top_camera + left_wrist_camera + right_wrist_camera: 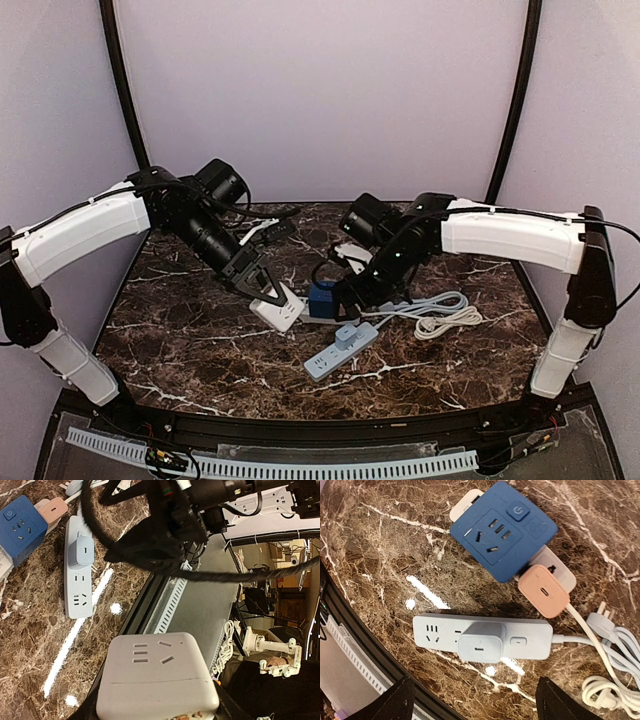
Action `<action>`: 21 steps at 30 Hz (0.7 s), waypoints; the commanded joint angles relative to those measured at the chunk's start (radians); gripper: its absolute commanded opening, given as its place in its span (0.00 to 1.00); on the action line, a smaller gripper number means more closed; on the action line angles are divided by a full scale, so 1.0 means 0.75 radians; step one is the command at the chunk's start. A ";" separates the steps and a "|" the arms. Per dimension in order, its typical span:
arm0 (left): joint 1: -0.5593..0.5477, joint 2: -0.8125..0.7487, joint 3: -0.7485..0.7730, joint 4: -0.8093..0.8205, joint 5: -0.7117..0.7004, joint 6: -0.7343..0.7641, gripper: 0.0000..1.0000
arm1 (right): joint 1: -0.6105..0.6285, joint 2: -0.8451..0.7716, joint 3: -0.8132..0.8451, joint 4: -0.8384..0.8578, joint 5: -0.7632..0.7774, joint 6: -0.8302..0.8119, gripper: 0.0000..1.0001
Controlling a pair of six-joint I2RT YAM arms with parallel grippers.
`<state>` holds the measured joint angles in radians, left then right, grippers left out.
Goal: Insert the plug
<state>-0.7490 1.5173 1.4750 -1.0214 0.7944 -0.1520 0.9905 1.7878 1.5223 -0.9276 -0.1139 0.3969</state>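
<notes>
A: Top external view, left to right: what is shown on the marble table (pixel 180 340)?

B: The left gripper (pixel 268 292) is seen clenched on a white socket cube (pixel 278 312), held well above the table surface. Just beside it to the right a blue socket cube (pixel 322 298) is found, with the right gripper (pixel 345 300) directly over it, its fingers spread and nothing held between them.

A: Where is the plug located?

B: A pale blue plug adapter (pixel 481 647) is seen seated in the pale blue power strip (pixel 482 639), near the table's front edge. A pink plug (pixel 543 591) is set in a white strip beneath the blue cube.

A: What lies in the way?

B: Coiled white and blue cables (pixel 445 315) are heaped at the right, with a loose plug (pixel 602 622) among them.
</notes>
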 commanded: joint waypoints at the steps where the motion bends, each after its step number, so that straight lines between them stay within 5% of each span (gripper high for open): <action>1: 0.005 -0.004 0.040 0.065 0.124 -0.056 0.21 | -0.050 -0.166 -0.092 -0.022 0.000 -0.030 0.83; 10: -0.009 0.105 0.167 -0.020 0.010 -0.067 0.20 | -0.177 -0.430 -0.312 0.019 0.029 -0.034 0.85; 13: -0.045 0.194 0.261 -0.129 -0.134 -0.029 0.20 | -0.218 -0.496 -0.350 0.018 0.080 -0.047 0.97; 21: -0.184 0.350 0.440 -0.219 -0.409 0.020 0.19 | -0.269 -0.596 -0.376 -0.021 0.147 -0.070 0.99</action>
<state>-0.8520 1.7641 1.7649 -1.1175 0.6128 -0.1638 0.8017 1.3727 1.2522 -0.9279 -0.0475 0.3538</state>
